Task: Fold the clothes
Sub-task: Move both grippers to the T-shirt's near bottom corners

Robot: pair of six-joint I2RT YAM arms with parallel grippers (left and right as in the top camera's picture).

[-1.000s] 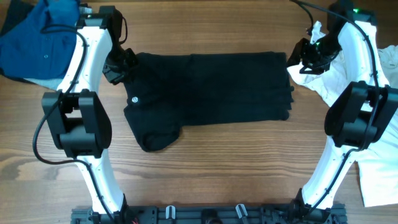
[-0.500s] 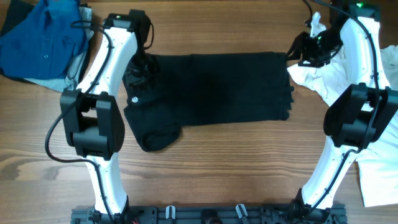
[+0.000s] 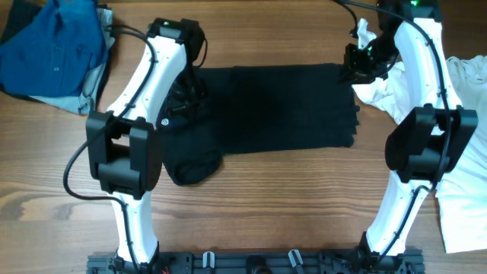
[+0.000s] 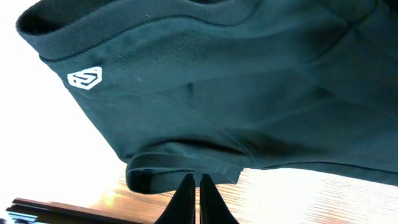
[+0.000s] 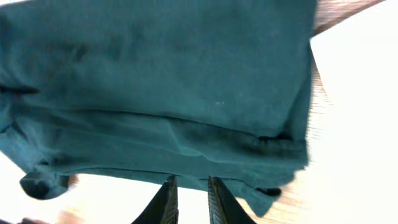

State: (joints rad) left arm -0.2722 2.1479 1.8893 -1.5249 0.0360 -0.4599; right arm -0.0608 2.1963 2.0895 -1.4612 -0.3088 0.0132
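The clothes, a black T-shirt (image 3: 274, 106), lie lengthwise across the table with a small white logo (image 3: 166, 122) near the left end. My left gripper (image 3: 185, 93) sits over that left end. In the left wrist view its fingers (image 4: 194, 180) are pressed together, empty, above the shirt (image 4: 217, 93). My right gripper (image 3: 352, 67) is at the shirt's upper right corner. In the right wrist view its jaws (image 5: 189, 182) stand narrow, with nothing between the tips.
A blue buttoned shirt (image 3: 53, 46) is heaped at the back left. A white T-shirt (image 3: 464, 152) lies along the right side, under and behind the right arm. Bare wooden table (image 3: 289, 205) stretches in front of the black shirt.
The left arm swung right, from beside the shirt's left edge to over it. The right gripper shifted left over the shirt's upper right corner and drew its jaws in from wide to narrow.
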